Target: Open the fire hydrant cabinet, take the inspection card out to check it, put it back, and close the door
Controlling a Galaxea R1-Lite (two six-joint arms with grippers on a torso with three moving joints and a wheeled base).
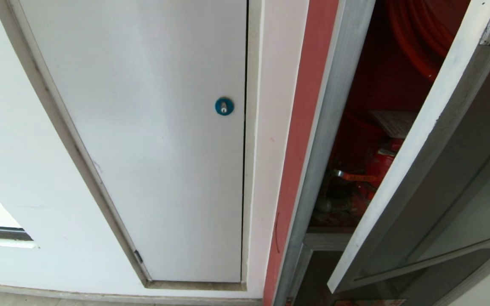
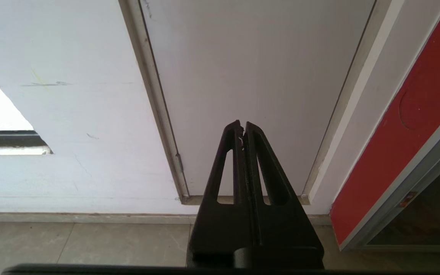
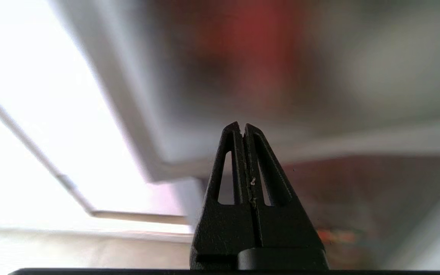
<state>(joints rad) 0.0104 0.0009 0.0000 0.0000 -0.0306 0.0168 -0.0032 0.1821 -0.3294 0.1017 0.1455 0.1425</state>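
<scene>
Inspection card (image 1: 394,122): whitish sheet lying inside the fire hydrant cabinet (image 1: 328,140), above the red valve (image 1: 374,170), partly hidden by the door edge
Door (image 1: 415,170): ajar, its pale edge crossing the opening; judged too narrow a gap for a clean reach
Right gripper (image 3: 242,130): clenched, empty, close to the door frame
Advice: widen the door first, then part the fingers and pinch the card's near edge
Left gripper (image 2: 242,128): clenched, empty, parked facing the white panel (image 1: 143,127)
</scene>
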